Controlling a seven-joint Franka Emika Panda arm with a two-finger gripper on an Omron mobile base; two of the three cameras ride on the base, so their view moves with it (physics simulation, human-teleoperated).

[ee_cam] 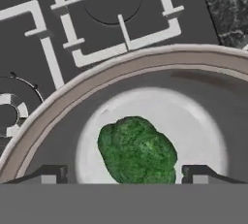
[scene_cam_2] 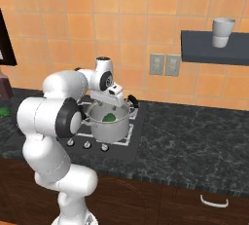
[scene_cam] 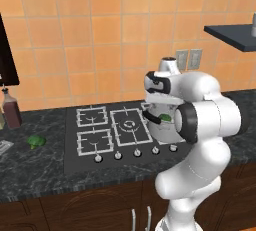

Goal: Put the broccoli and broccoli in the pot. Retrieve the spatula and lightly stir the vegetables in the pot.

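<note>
The gripper (ee_cam: 124,174) is held just above the pot (scene_cam_2: 111,127), fingers spread wide, nothing pinched. One broccoli (ee_cam: 138,152) is seen lying on the pot floor, between the fingertips (ee_cam: 48,174) in the hand view; it is also glimpsed as green inside the pot in the right base view. The pot is set on the stove (scene_cam: 112,135) at its right side, toward the front. A second broccoli (scene_cam: 36,141) is left on the bench (scene_cam: 40,167) near its left edge, well apart from the pot, beside a dark bottle (scene_cam: 11,109).
</note>
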